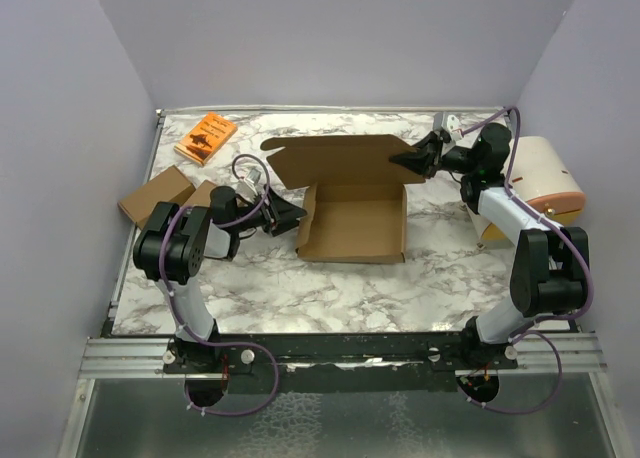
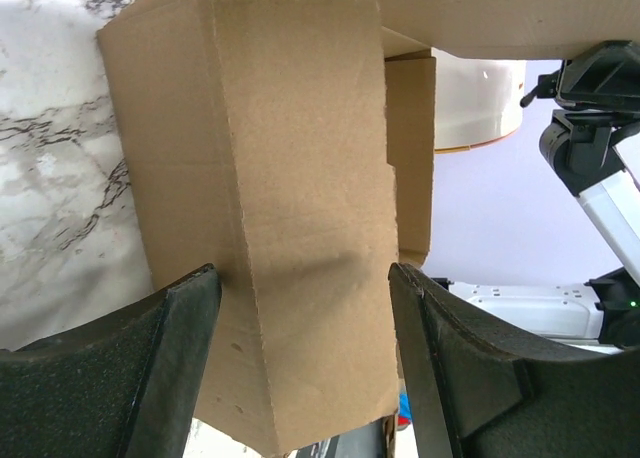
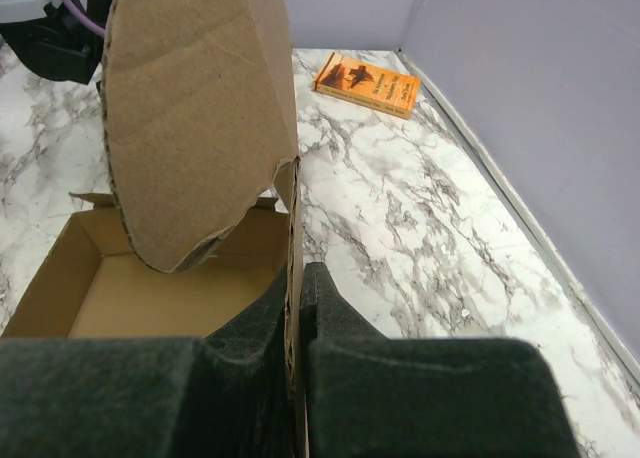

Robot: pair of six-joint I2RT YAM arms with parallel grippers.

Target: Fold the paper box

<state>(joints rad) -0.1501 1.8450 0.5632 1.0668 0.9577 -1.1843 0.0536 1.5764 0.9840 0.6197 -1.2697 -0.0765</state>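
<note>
The paper box (image 1: 355, 223) lies mid-table as an open brown tray with its lid panel (image 1: 330, 158) raised at the back. My right gripper (image 1: 410, 161) is shut on the lid's right edge; in the right wrist view its jaws (image 3: 297, 288) pinch the thin cardboard, with a rounded flap (image 3: 190, 118) standing above the tray's inside (image 3: 150, 288). My left gripper (image 1: 288, 218) is open at the tray's left wall. In the left wrist view that cardboard side (image 2: 300, 178) fills the space between the spread fingers (image 2: 185, 348), unclamped.
An orange book (image 1: 206, 138) lies at the back left, also seen as the orange book (image 3: 367, 83). Two small brown boxes (image 1: 155, 196) sit by the left arm. A cream-coloured appliance (image 1: 545, 178) stands at the right edge. Lilac walls close in three sides.
</note>
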